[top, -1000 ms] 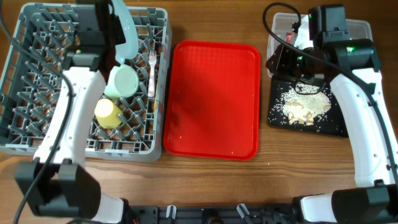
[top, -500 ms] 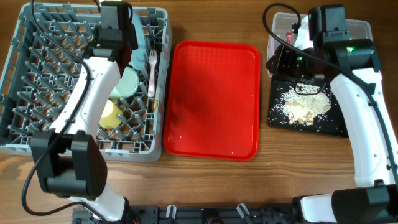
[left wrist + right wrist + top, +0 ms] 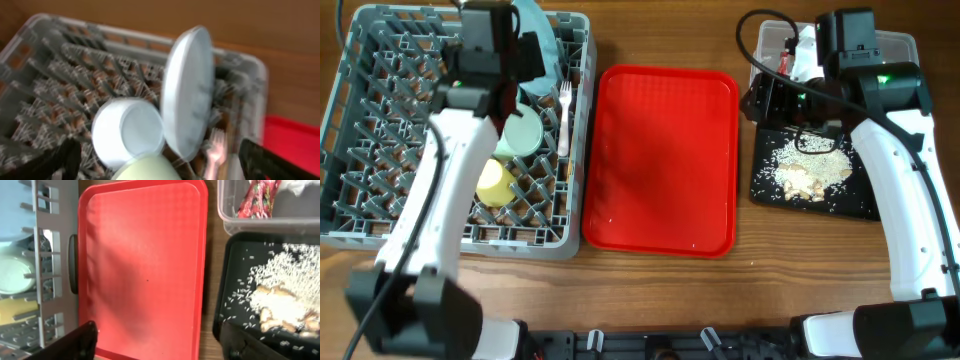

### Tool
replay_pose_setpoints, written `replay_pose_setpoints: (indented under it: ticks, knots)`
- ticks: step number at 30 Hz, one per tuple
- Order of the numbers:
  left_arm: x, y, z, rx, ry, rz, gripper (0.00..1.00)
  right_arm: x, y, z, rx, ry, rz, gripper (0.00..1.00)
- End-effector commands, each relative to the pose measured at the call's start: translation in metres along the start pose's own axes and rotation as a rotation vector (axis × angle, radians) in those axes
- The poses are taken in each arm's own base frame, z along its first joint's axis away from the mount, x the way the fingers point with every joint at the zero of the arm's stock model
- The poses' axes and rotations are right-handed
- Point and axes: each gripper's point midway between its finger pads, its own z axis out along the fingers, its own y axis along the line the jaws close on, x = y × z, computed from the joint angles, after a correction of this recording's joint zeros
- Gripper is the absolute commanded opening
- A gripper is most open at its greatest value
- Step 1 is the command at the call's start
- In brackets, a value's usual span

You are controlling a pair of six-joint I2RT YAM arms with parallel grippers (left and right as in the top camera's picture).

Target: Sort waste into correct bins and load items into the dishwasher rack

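Observation:
The pale blue plate (image 3: 187,95) stands on edge between pegs at the back of the grey dishwasher rack (image 3: 380,120). My left gripper (image 3: 515,60) hangs just in front of it, open and holding nothing. The pale green bowl (image 3: 520,132), yellow cup (image 3: 495,182) and white fork (image 3: 563,110) lie in the rack. My right gripper (image 3: 767,98) is open and empty, by the black tray's (image 3: 765,190) left end. Beige food scraps (image 3: 810,170) cover that tray. The red wrapper (image 3: 257,200) and white napkin (image 3: 300,186) lie in the clear tub (image 3: 900,45).
A large red serving tray (image 3: 660,160) lies between the rack and the two bins, with nothing on it. Bare wooden table (image 3: 650,300) runs along the front. The right arm's black cable (image 3: 750,40) loops over the tub's left side.
My left gripper opened and drew back from the plate, which stays standing in the rack. My right gripper's jaws spread wider.

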Motion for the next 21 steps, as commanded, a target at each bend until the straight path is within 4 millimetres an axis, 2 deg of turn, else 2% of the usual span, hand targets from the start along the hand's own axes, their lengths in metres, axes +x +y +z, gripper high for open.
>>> replay_pose_setpoints:
  ticks: [1, 4, 6, 8, 10, 12, 15, 18, 21]
  knots:
    - [0.024, -0.037, -0.020, 0.232, 0.125, -0.078, 1.00, -0.012, 0.006, -0.007, -0.018, -0.064, -0.117, 0.84]
    - [0.050, -0.051, -0.028, 0.319, 0.254, -0.110, 1.00, -0.036, 0.012, -0.010, -0.037, -0.162, -0.144, 0.93]
    - [0.064, -0.050, -0.031, 0.317, 0.312, -0.111, 1.00, -0.053, 0.016, -0.012, -0.041, -0.233, -0.161, 1.00]
    - [0.078, -0.045, -0.034, 0.292, 0.377, -0.140, 1.00, -0.060, 0.011, -0.013, -0.009, -0.263, -0.159, 1.00]
    - [0.095, -0.039, -0.040, 0.259, 0.455, -0.167, 1.00, -0.056, 0.000, -0.012, 0.051, -0.247, -0.143, 1.00]
    - [0.117, -0.029, -0.049, 0.210, 0.560, -0.205, 1.00, -0.044, -0.015, -0.011, 0.118, -0.200, -0.088, 1.00]
    - [0.139, -0.020, -0.061, 0.173, 0.660, -0.189, 1.00, -0.032, -0.023, -0.010, 0.157, -0.152, -0.059, 1.00]
    - [0.150, -0.018, -0.072, 0.171, 0.709, -0.140, 1.00, -0.017, -0.027, -0.011, 0.170, -0.098, -0.050, 1.00]
    - [0.151, -0.022, -0.082, 0.198, 0.682, -0.103, 1.00, -0.005, -0.029, -0.016, 0.178, -0.065, -0.047, 1.00]
